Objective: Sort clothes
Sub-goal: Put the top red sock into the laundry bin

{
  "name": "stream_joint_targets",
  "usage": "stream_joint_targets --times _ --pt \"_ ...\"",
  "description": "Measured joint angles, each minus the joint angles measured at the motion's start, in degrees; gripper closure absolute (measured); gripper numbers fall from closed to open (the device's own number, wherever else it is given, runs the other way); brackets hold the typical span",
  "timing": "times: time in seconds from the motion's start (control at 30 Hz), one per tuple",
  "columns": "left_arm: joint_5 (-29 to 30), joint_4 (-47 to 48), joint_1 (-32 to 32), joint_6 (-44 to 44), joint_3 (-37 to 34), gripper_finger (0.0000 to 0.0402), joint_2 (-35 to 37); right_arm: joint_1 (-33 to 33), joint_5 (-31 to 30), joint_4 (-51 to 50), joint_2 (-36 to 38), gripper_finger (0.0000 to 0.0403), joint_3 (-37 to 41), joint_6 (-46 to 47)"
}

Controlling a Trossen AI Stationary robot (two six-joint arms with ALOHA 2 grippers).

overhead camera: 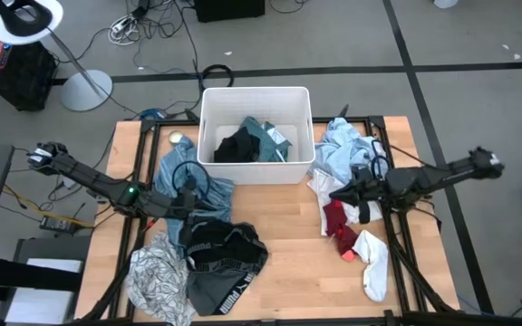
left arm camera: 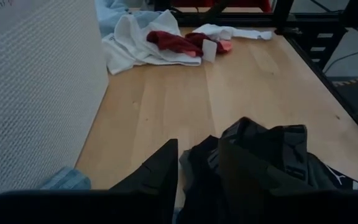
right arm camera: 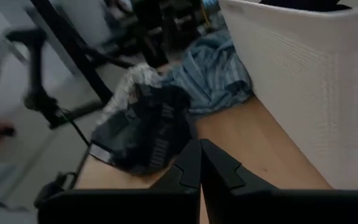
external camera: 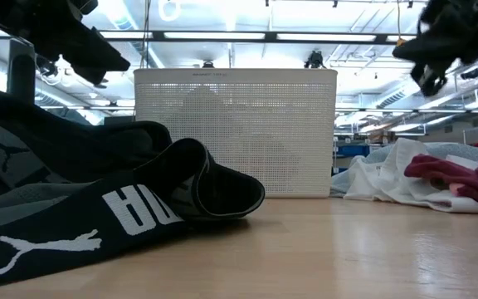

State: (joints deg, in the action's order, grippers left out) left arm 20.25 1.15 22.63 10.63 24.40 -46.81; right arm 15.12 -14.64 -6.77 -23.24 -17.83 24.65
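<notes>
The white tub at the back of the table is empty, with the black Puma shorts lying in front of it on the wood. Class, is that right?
Not quite. The high view shows the white tub already holds dark and teal garments. The black Puma shorts do lie in front of it on the wood.

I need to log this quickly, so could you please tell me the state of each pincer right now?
Left pincer: over the black Puma shorts; part open.
Right pincer: closed, holding nothing.
</notes>
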Motion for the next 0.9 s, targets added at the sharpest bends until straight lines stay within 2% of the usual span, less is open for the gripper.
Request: stream_joint_targets --times 0.27,0.4,0.53,0.63,0.77,0.83,0.9 --pt "0.02 0.93 0.0 -0.07 0.0 0.0282 0.0 14.07 -14.57 -15.83 -23.25 0.0402 -19.7 3.49" --pt "-0.07 0.92 0.0 -0.07 0.0 0.0282 0.0 19.0 -19.91 -29.97 -33.53 0.0402 -30.56 12.97" --pt "-1.09 0.75 0.0 -1.12 0.0 0.0282 0.0 22.49 -19.68 -46.85 -41.15 0.0402 -40.26 28.85" --pt "-1.26 -0.74 -0.02 -2.59 0.0 0.0282 0.01 23.89 -17.04 -58.96 -44.95 0.0403 -44.59 41.12" --pt "-1.52 -1.97 -0.02 -3.06 0.0 0.0282 0.02 23.74 -11.56 -69.85 -47.31 0.0398 -44.88 56.27" --pt "-1.67 -1.97 -0.02 -3.04 0.0 0.0282 0.02 22.97 -7.76 -72.55 -47.89 0.039 -43.96 60.31" --pt "-1.68 -2.16 -0.02 -3.02 0.0 0.0282 0.02 22.44 -6.4 -72.35 -47.92 0.0377 -42.45 62.13"
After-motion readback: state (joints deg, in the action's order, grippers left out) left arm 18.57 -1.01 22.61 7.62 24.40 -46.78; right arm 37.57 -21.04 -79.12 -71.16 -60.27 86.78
